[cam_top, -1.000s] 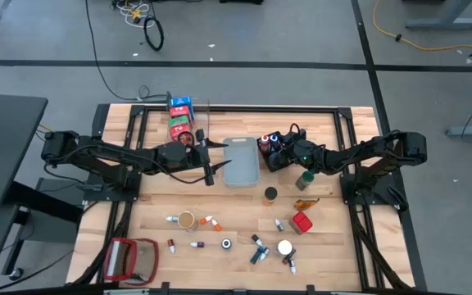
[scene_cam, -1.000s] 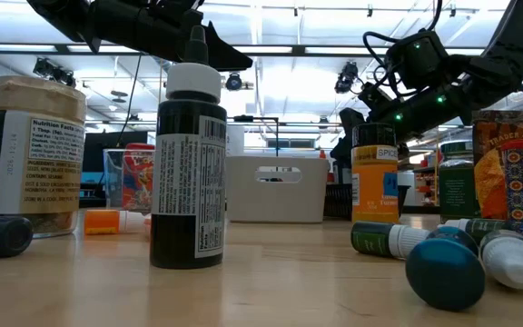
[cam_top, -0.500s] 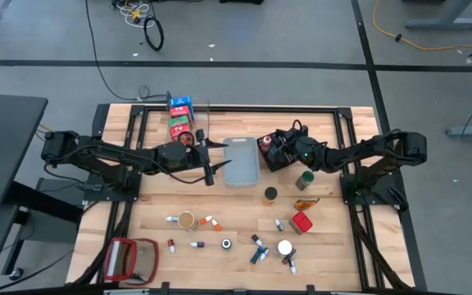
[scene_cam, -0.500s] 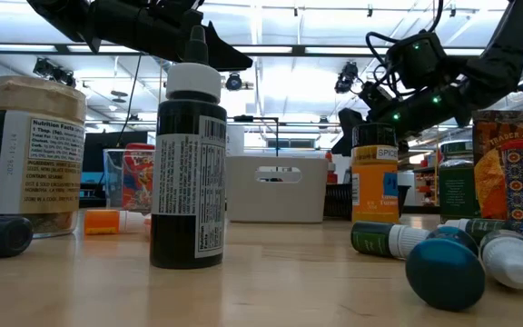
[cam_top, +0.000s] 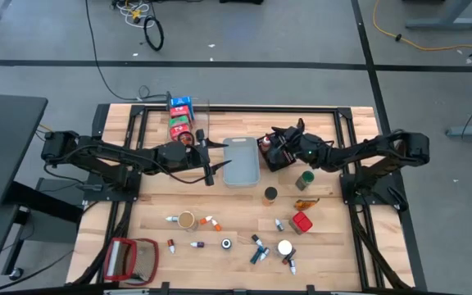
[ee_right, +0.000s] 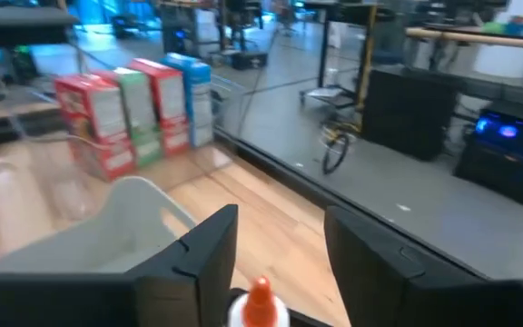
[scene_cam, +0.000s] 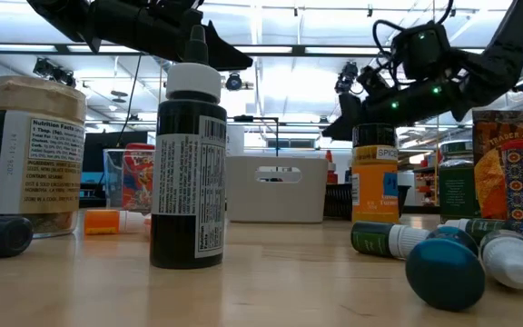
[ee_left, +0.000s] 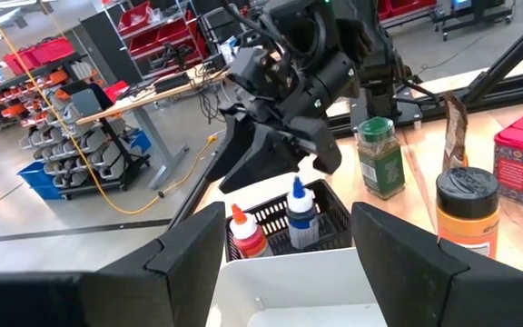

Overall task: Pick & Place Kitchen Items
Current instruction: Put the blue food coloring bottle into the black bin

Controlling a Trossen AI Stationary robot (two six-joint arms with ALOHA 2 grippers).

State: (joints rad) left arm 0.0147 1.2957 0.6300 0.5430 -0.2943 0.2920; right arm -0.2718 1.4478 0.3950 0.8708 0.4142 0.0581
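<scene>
Wooden bench with loose items in the lower middle of the high view. Right jaws, apart and empty, hang above the black bin holding two bottles. Best to lift straight clear before reaching for the next piece. Left jaws, part open and empty, wait beside the grey bin
</scene>
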